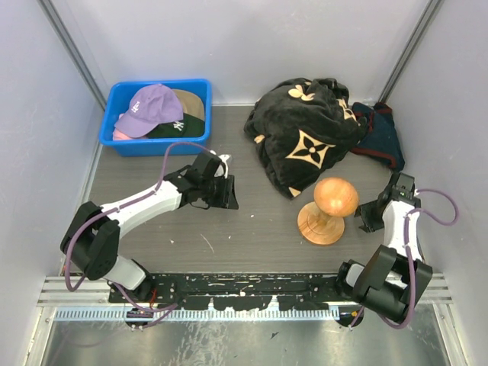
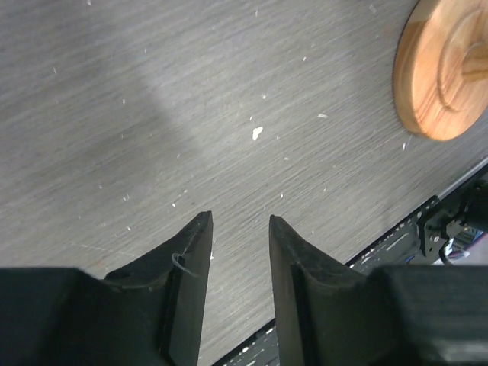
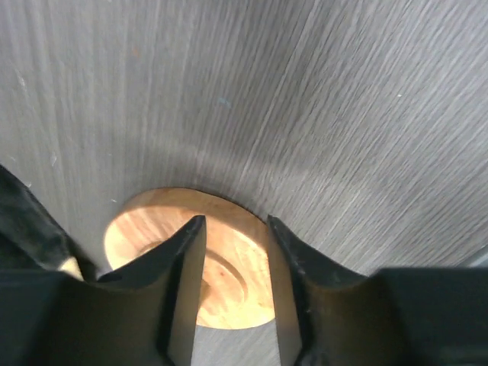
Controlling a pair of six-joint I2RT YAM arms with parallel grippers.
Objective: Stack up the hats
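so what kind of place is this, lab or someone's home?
Probably a lab robot cell: plain grey wall panels box in a grey tabletop, an aluminium rail runs along its near edge, and caps sit in a blue bin.

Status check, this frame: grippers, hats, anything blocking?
Left gripper open, empty. Right gripper open, empty, near round-topped wooden stand. Soft baseball caps piled in blue plastic bin, lavender cap topmost. Path to bin unobstructed.

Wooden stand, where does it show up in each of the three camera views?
Top external: the wooden stand is right of centre, just in front of the black cloth.
Left wrist: only its base, cut off at the upper right edge.
Right wrist: its base at bottom centre.
Shared landmark: the grey table under it.
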